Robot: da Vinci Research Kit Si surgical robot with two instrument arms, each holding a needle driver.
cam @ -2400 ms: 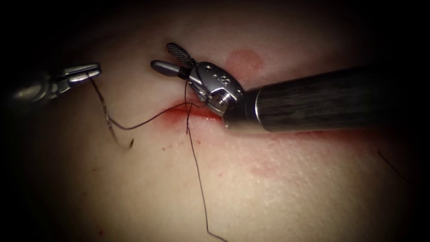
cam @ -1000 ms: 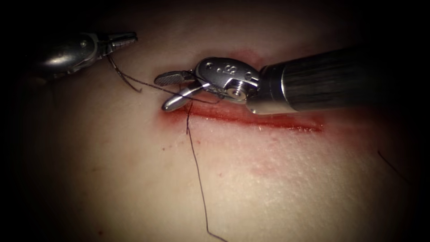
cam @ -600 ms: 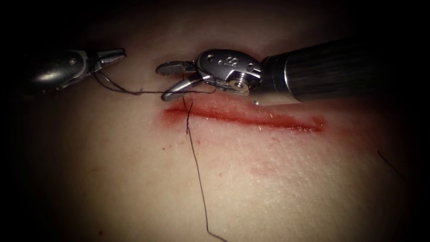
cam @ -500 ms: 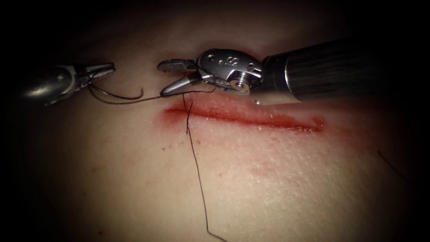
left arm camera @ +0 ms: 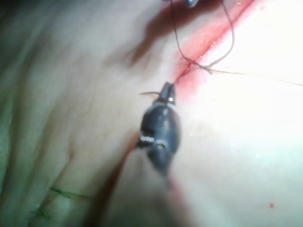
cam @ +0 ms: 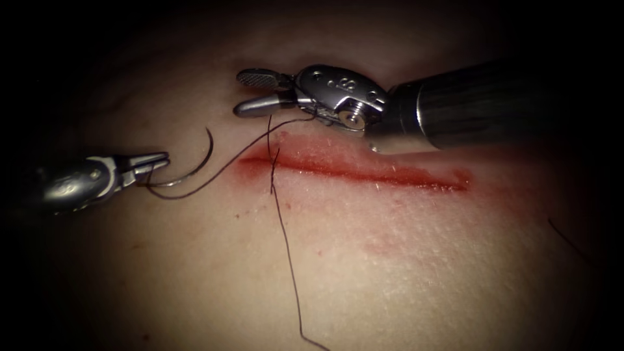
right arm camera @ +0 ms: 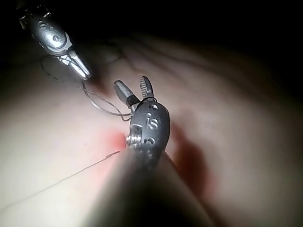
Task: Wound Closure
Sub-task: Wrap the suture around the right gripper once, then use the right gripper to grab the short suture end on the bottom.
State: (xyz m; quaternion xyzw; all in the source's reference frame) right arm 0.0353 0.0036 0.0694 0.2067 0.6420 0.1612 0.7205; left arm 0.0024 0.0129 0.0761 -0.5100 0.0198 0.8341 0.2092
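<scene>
My left tool [cam: 153, 164] pinches the thread near the thin curved steel needle [cam: 195, 166], left of the red cut [cam: 364, 170], free of the tissue [cam: 390, 260] (pale, pebbled, glistening). Dark thread [cam: 283, 227] crosses the cut. My right tool [cam: 250, 91], 2 ribbed jaws spread and holding nothing, hovers just above the cut.

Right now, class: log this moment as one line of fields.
left pincer: shut on thread near needle, left of cut | needle: out of tissue | right pincer: open, empty | thread: through cut

Surgical training bench (tissue [cam: 364, 260], cut [cam: 364, 170])
</scene>
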